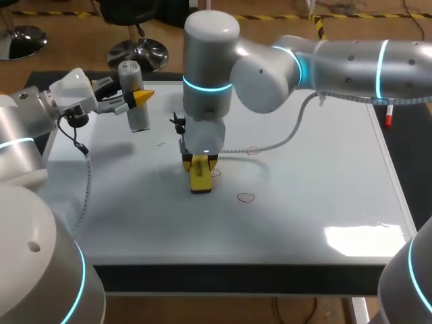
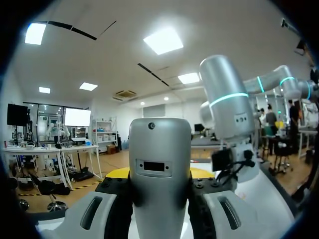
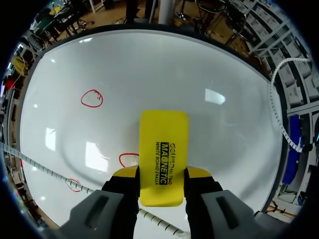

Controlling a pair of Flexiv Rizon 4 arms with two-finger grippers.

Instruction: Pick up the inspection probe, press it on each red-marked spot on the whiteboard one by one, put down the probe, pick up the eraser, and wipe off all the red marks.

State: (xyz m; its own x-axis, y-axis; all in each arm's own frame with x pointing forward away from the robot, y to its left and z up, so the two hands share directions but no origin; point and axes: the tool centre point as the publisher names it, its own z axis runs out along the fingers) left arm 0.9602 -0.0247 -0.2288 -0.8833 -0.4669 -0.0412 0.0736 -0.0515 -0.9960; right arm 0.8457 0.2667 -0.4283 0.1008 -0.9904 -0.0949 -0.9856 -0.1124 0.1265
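White whiteboard (image 1: 317, 196) on bench (image 1: 236, 278). Right claw (image 3: 163, 175) pinches yellow block eraser (image 3: 163, 134) mid-whiteboard by red ring marks (image 1: 246, 198), for wiping; left claw (image 1: 138, 100) clamps grey cylindrical probe (image 1: 130, 73) clear, whiteboard's far-left corner

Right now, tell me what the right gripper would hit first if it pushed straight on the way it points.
The whiteboard: the right gripper points down at it, shut on the eraser, whose far end would land first, beside a red mark; it may already touch.
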